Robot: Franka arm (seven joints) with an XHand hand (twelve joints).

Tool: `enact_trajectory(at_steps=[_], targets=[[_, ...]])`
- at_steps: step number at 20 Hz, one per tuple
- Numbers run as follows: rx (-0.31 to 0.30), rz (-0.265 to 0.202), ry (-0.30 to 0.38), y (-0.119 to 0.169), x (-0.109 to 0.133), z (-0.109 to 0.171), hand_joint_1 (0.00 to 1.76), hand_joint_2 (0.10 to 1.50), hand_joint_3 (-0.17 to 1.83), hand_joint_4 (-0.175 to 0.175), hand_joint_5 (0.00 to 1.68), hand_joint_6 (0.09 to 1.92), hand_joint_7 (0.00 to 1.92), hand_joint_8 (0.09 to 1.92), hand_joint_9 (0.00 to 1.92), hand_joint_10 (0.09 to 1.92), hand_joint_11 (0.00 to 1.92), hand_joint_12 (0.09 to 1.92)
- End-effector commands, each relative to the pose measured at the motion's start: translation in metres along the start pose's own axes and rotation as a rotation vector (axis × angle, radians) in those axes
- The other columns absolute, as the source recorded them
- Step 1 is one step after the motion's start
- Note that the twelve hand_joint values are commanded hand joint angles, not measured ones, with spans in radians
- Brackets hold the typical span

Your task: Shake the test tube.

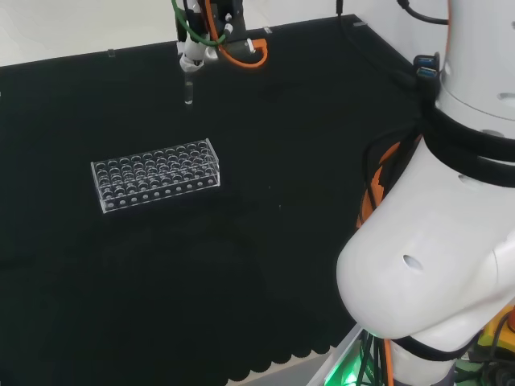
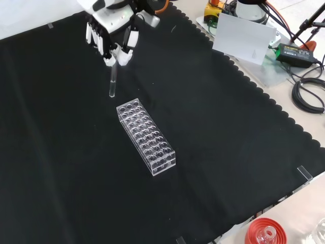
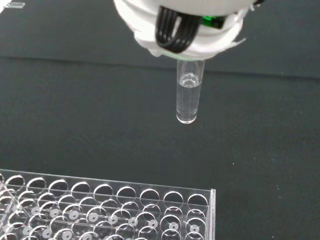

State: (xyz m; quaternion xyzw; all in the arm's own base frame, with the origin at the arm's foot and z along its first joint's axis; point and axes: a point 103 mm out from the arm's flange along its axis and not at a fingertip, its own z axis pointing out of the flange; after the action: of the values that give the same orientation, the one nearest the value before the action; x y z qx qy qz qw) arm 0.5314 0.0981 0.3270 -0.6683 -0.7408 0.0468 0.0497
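With its fingers pinching the clear glass test tube (image 2: 112, 83) upright, the robot hand (image 2: 112, 44) hangs above the cloth beyond the clear plastic rack (image 2: 146, 136), presumably giving shaking room.

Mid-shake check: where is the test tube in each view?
Head view: test tube hangs from the hand near the top, beyond the rack.
Front view: tube upper left, under the hand.
Wrist view: tube centre, above the cloth.
Shared landmark: the clear rack.
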Motion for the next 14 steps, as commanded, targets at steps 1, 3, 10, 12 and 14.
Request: enact_trajectory(at_steps=[1, 3, 10, 12, 14], targets=[[-0.008, 0.007, 0.012, -0.012, -0.006, -0.007, 1.43, 0.71, 0.44, -0.175, 1.38, 0.37, 1.82, 0.34, 1.39, 0.40, 1.03, 1.15], [-0.010, 0.011, 0.008, -0.014, -0.007, -0.009, 1.43, 0.71, 0.44, -0.175, 1.38, 0.37, 1.82, 0.34, 1.39, 0.40, 1.03, 1.15], [-0.013, -0.008, 0.027, -0.013, 0.011, -0.015, 1.43, 0.71, 0.45, -0.175, 1.38, 0.37, 1.83, 0.34, 1.39, 0.40, 1.03, 1.15], [-0.017, -0.040, 0.053, -0.012, 0.029, -0.017, 1.43, 0.70, 0.45, -0.175, 1.38, 0.37, 1.83, 0.34, 1.39, 0.40, 1.03, 1.15], [-0.020, -0.083, 0.082, -0.012, 0.050, -0.021, 1.43, 0.70, 0.45, -0.175, 1.38, 0.37, 1.83, 0.34, 1.40, 0.40, 1.03, 1.15]])
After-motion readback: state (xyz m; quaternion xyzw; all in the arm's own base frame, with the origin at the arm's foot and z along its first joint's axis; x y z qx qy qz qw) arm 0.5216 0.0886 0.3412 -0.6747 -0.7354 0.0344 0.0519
